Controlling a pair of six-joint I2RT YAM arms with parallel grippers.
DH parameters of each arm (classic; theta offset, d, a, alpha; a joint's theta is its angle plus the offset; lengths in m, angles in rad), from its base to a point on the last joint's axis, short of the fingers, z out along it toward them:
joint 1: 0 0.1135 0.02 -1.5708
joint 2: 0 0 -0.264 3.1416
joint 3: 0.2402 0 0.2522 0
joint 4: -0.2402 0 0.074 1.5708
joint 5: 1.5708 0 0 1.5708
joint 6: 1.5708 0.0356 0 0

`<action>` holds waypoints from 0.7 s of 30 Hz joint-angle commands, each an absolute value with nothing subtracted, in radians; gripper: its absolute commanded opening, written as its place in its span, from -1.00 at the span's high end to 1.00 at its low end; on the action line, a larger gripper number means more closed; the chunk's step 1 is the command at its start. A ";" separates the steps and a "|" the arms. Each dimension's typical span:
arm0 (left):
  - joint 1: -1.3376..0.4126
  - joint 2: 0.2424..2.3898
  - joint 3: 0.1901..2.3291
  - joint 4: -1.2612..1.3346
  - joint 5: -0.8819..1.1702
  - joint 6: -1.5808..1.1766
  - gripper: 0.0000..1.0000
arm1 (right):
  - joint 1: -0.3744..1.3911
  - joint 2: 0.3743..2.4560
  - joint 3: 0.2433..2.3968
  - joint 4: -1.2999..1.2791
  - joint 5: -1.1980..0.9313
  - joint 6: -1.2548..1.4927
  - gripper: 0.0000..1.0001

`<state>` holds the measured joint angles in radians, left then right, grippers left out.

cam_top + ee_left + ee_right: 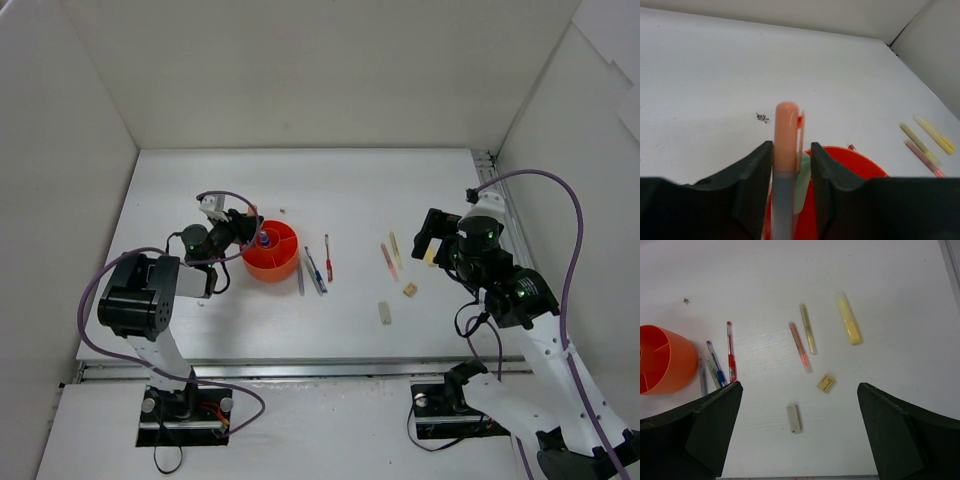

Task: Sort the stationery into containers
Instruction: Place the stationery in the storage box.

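Currently the left gripper (790, 157) is opening around an orange-capped marker (786, 135), which stands upright between the dark fingers (752, 175). It is at the left rim of the orange-red bowl (272, 266). Which compartment lies below cannot be told. A pale green piece (801, 186) shows just behind the marker, inside the bowl.

The right gripper (798, 387) hangs spread wide, holding nothing, above the right-hand scatter.

Just right of the bowl:
- A grey pen (702, 379), a blue pen (715, 362) and a red pen (730, 352) lie roughly parallel.
- The grey one is nearest the bowl wall.

Further right, well apart from the bowl:
- A thin pink-red marker (800, 346) lies beside an olive-yellow one (808, 328).
- A fatter yellow marker (848, 319) lies to their right.
- Nearer the arms are a beige eraser (825, 382) and a pale grey block (794, 418).

A dark speck (762, 118) sits on the white table (200, 340) beyond the bowl. White walls (300, 70) close in the table on three sides.

The beige eraser carries dark print, too small to read.
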<state>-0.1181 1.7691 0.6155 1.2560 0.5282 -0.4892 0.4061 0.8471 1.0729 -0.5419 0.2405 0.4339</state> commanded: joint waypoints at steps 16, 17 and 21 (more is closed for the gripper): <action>-0.124 1.522 0.511 1.666 0.520 -0.477 -0.44 | 0.400 0.862 1.057 -0.500 0.273 0.440 -0.96; -0.124 1.507 0.508 1.660 0.523 -0.479 -0.79 | 0.399 0.864 1.055 -0.500 0.275 0.442 -0.96; -0.124 1.399 0.532 1.484 0.540 -0.474 -0.99 | 0.397 0.882 1.051 -0.500 0.287 0.448 -0.96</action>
<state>-0.1181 1.4990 0.4957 1.2537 0.5201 -0.4828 0.4053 0.8547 1.0561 -0.5419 0.2481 0.4385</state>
